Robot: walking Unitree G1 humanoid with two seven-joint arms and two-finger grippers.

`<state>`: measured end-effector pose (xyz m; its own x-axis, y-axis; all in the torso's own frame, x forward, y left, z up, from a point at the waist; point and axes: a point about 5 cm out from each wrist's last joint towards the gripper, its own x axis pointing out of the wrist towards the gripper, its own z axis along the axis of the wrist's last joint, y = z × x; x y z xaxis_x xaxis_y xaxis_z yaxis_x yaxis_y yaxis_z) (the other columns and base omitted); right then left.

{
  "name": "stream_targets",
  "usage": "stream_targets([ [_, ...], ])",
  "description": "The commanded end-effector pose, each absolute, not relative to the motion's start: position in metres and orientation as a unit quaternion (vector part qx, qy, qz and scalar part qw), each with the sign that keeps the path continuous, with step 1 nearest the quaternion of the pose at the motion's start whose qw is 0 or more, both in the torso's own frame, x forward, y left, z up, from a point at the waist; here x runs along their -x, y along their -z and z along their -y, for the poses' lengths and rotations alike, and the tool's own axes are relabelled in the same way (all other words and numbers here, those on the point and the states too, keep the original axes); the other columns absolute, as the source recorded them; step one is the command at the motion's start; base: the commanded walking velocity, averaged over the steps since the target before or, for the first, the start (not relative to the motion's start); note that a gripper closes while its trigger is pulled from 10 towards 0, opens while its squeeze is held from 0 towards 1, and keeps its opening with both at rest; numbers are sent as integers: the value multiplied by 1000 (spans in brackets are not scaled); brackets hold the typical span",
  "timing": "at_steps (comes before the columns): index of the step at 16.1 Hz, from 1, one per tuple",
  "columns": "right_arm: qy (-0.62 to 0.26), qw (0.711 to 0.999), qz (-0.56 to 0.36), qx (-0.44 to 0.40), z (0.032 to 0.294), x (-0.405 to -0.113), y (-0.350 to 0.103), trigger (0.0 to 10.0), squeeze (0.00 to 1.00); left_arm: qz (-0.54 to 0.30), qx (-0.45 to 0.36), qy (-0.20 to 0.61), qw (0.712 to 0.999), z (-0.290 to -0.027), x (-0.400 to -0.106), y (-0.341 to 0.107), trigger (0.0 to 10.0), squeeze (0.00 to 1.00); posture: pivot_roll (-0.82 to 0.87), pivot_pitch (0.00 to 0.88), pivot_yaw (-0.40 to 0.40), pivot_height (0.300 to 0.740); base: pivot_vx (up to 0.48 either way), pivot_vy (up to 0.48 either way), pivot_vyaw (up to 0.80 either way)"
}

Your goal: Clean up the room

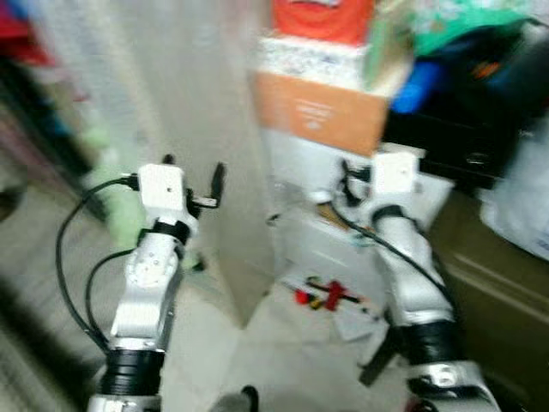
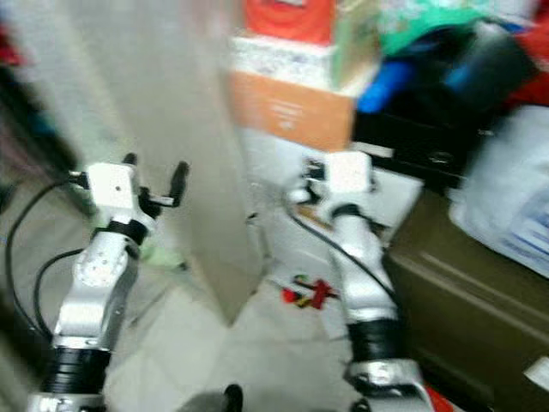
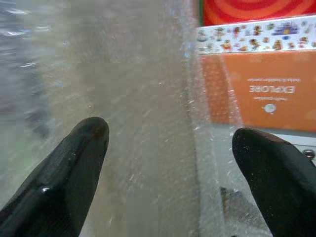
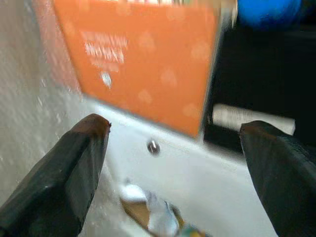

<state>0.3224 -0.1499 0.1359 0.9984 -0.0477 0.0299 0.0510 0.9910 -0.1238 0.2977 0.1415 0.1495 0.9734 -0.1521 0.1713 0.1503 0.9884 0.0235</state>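
My two arms are silver with black elbow rings, each topped by a white boxy wrist block. Black cables loop off my left arm point(image 1: 146, 283); another runs down my right arm point(image 1: 412, 266). My fingers point(image 3: 64, 173) are glossy black and tapered.

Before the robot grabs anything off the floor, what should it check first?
1. Left claw open and empty: ok.
2. Right claw open and empty: ok.
3. Something to pick up: ok, a red toy lies on the floor below the orange box.
4. Claw near the toy: not ok, both are raised well above it.
5. Picture sharp enough to aim: not ok, head views are blurred.
6. What the toy is: cannot tell.
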Motion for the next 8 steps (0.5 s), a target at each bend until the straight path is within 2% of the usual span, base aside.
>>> stream_targets([
  [1,17,998,16,57,145,-321,-139,10000,0,88,-11,62,994,-148,-296,-153,10000,0,5,0,44,740,0,0,800],
  [4,16,997,10,69,154,-310,-140,10000,0,81,-19,46,995,-152,-285,-154,10000,0,5,0,25,740,0,0,800],
  [8,-3,997,-16,71,160,-289,-129,10000,0,75,-34,-10,997,-173,-268,-149,10000,0,17,0,13,740,0,0,800],
])
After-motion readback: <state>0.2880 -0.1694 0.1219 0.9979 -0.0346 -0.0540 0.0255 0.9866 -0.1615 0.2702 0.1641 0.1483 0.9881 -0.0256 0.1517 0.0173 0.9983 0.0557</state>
